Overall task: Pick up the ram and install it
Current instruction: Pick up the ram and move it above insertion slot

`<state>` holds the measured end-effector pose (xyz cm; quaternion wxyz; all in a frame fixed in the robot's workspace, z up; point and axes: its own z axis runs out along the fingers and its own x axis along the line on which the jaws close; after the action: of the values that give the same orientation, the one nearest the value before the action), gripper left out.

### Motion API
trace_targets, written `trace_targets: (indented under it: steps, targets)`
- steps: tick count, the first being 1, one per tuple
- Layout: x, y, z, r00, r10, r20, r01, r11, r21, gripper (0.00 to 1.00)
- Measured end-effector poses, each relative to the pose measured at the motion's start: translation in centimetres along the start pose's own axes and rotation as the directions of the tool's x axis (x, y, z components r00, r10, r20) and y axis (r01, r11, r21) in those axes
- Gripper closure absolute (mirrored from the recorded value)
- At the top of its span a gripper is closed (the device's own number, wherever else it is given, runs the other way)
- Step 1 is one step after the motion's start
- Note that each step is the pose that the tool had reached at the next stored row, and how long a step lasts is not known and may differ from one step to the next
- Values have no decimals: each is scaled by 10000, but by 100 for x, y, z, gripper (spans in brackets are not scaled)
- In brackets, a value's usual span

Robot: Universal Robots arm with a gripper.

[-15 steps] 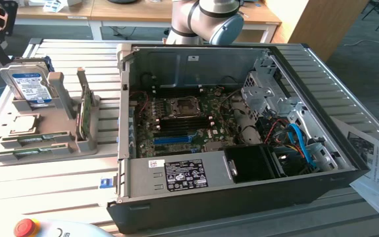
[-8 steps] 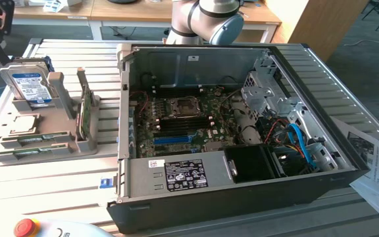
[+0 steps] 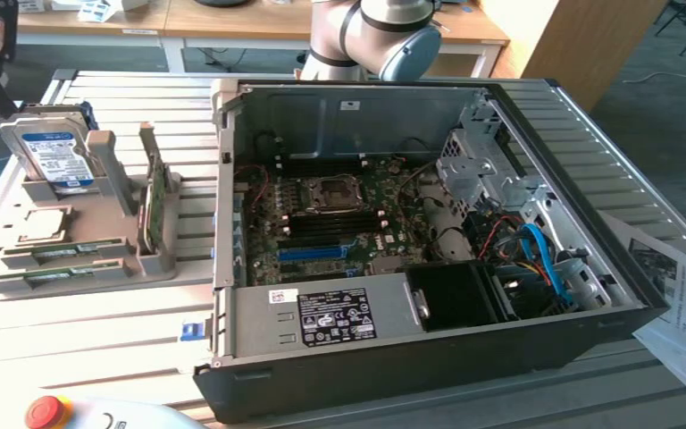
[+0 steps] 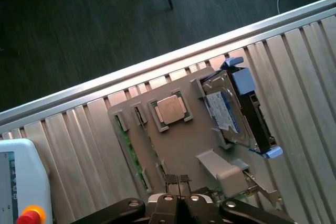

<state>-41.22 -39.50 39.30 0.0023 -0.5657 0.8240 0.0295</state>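
The black two-finger gripper [image 4: 177, 183], partly cut off, hangs over the grey plastic holder tray [image 4: 184, 145], fingertips pressed together on nothing. The slim green ram stick [image 3: 67, 253] and its twin [image 3: 51, 277] lie half-sunk in the tray's edge slots.

Robot arm [image 3: 373, 36] bent, gripper [image 4: 177, 181] jaws together, empty

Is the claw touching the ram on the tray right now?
Apart. The wrist view shows the claw clear of the ram, well above it.
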Motion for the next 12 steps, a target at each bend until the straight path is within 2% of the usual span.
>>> trace_targets:
  steps: [3,6,9,12]
  targets:
    - [0,0,0,9985,-554,-24,554,9985,-22,90]
    - [0,0,0,9941,-1086,-47,1086,9941,-43,90]
    - [0,0,0,9865,-1636,-69,1636,9865,-67,90]
    - [0,0,0,9762,-2165,-90,2165,9762,-92,90]
